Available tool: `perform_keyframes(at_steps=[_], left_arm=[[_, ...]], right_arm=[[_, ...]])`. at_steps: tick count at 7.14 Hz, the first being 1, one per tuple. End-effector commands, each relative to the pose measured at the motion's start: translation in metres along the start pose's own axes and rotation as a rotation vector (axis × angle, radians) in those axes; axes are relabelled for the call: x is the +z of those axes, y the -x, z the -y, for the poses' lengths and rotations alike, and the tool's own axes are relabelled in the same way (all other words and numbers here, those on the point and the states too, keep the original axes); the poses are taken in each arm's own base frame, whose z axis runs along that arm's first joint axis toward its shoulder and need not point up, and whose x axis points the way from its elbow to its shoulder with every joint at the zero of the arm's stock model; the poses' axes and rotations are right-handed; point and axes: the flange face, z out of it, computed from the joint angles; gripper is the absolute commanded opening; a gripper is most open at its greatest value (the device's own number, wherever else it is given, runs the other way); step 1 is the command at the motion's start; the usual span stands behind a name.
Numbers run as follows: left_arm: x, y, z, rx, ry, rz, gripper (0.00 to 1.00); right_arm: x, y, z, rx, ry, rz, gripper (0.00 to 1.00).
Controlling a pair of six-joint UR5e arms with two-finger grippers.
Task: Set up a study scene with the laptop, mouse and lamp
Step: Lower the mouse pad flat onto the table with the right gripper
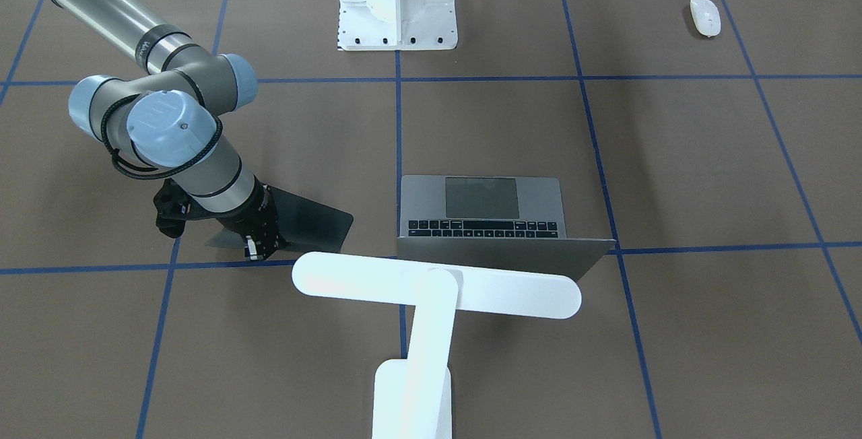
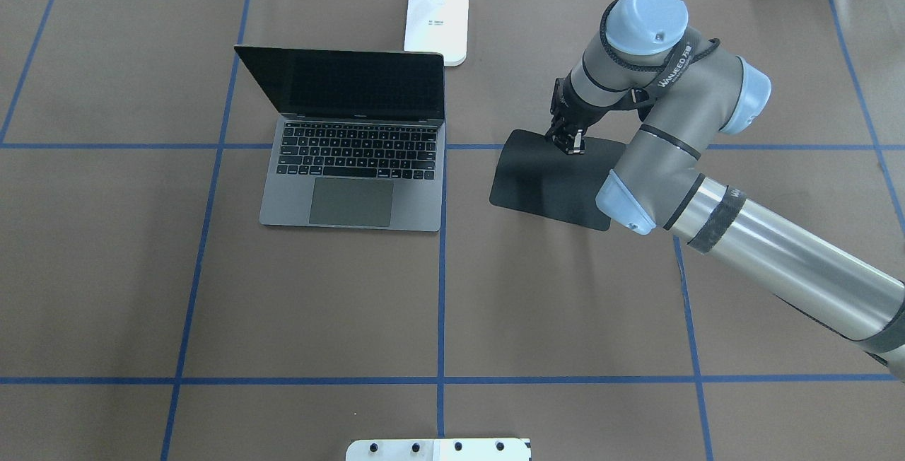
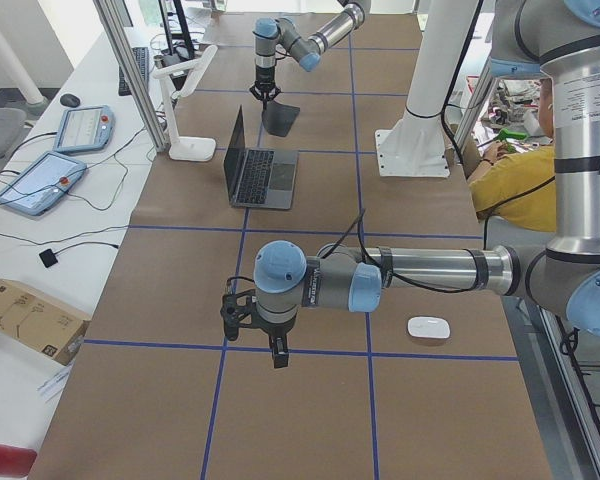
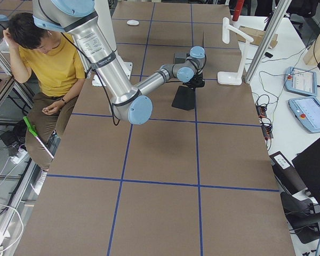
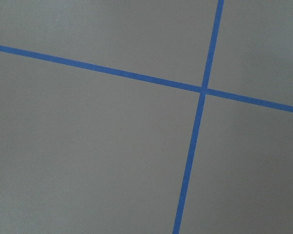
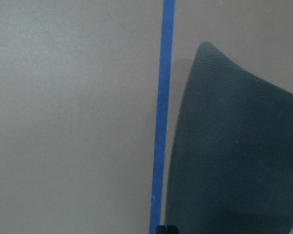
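Three task things are out on the table (image 2: 318, 291): the laptop (image 2: 353, 164) sits open on the far left with its dark screen upright, the lamp (image 1: 438, 284) stands just beyond the laptop's far right corner with its bar head reaching over the lid, and the mouse (image 1: 705, 17) lies alone on the near left, well apart from both. The right gripper (image 2: 570, 143) is on the far right, its fingers pinching the far edge of a flat black pad (image 2: 544, 178), which hangs tilted with its near edge low by the table. The left gripper (image 3: 278, 352) hovers over bare table near the mouse, and whether its fingers are spread or pressed together cannot be told, since its own wrist camera shows only a crossing of blue tape. The pad looks thin and limp, so it will likely sag and is best laid down flat. The mouse looks light, hard and glossy, so it may well slip out of a top pinch; the surer hold is low across its two long sides. The laptop is stiff and heavier, best pushed by its base, not by the hinged lid
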Motion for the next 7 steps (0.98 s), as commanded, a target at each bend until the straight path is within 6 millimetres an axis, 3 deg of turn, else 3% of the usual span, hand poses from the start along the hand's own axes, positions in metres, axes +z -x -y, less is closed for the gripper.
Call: perform_keyframes(at_steps=[1, 4, 7], left_arm=[[0.003, 0.003, 0.0, -0.004, 0.005, 0.001, 1.0], [0.004, 0.004, 0.0, -0.007, 0.008, 0.002, 1.0], [0.005, 0.005, 0.0, -0.008, 0.009, 0.002, 1.0]], right_arm=[[0.008, -0.015, -0.034, -0.043, 0.006, 0.009, 0.0], [0.013, 0.001, -0.062, 0.04, -0.003, 0.03, 0.0], [0.011, 0.006, -0.067, 0.204, -0.006, 0.051, 0.0]])
